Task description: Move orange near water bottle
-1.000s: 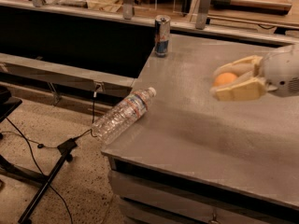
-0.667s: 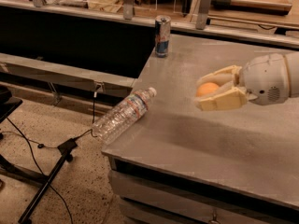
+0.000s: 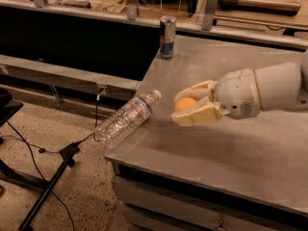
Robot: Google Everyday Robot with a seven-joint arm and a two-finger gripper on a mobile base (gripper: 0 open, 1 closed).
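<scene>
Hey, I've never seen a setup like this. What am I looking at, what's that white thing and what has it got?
The white thing is a robot arm reaching in from the right. At its tip is the gripper, two tan fingers that work like tongs. They are closed on an orange, held over a grey table. There is only one camera view, looking down at the table; I cannot tell where the camera is mounted. Left of the gripper, a clear water bottle lies on its side, partly overhanging the table's left edge, cap toward the orange. A blue-silver can stands upright at the far corner.
</scene>
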